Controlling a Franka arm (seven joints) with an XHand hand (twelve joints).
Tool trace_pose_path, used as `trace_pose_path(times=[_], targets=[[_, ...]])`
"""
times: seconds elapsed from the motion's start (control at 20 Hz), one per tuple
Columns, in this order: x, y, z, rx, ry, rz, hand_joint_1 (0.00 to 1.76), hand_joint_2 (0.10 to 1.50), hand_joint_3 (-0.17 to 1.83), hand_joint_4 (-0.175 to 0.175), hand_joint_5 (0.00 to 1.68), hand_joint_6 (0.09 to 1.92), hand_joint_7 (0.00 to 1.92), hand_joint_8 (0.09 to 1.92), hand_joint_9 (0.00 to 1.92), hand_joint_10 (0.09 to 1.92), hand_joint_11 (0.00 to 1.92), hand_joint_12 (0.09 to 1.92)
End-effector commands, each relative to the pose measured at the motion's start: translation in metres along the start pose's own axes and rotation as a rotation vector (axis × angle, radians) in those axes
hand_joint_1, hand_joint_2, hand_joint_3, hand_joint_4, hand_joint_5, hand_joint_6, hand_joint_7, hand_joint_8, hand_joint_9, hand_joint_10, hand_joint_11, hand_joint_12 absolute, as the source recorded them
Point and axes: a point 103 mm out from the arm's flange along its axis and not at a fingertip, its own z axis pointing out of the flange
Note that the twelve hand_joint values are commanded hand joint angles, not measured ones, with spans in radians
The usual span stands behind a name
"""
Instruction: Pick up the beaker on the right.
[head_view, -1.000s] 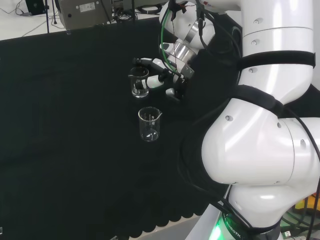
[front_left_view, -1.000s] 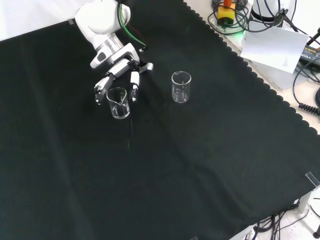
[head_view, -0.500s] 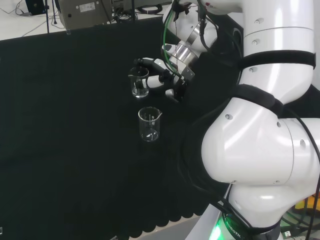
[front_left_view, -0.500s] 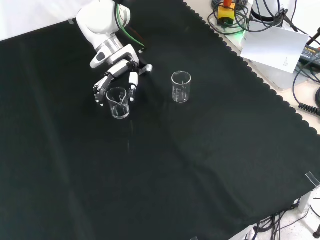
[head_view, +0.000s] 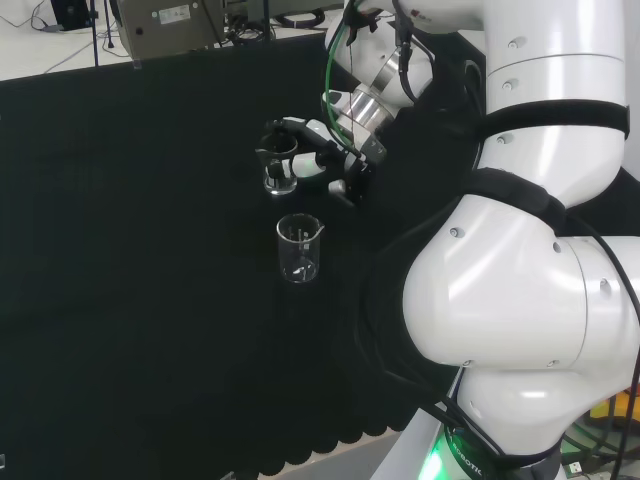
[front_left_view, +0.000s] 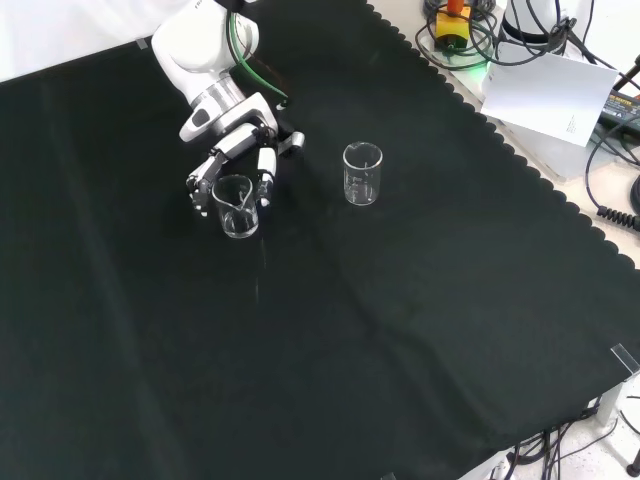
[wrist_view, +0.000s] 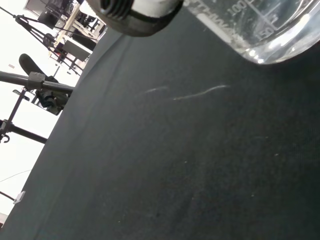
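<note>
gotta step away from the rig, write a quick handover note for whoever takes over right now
Hand: closed around the beaker, fingers on both sides of it in the front view; that is the farther beaker in the head view.
Things: the grasped beaker looks to be sitting on the black cloth; the wrist view shows its base close to the cloth. The second beaker stands free to its right in the front view, untouched.
Done: reach and grasp.
Left: lift the held beaker.
</note>
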Motion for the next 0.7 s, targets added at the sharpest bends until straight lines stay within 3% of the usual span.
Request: trace_pose_path(times=[0.05,0.45,0.7], targets=[[0.001,0.002,0.007,0.005,0.006,0.005,0.99,0.88,-0.17,-0.014,0.33,0.65,0.28,0.69,0.46,0.56,0.06,1.37],[-0.004,0.002,0.008,-0.015,0.072,0.003,0.99,0.88,-0.17,-0.012,0.36,0.67,0.28,0.69,0.46,0.57,0.08,1.37],[0.007,0.008,0.020,-0.021,0.024,0.021,0.99,0.90,-0.17,-0.011,0.41,0.77,0.33,0.70,0.49,0.57,0.12,1.35]])
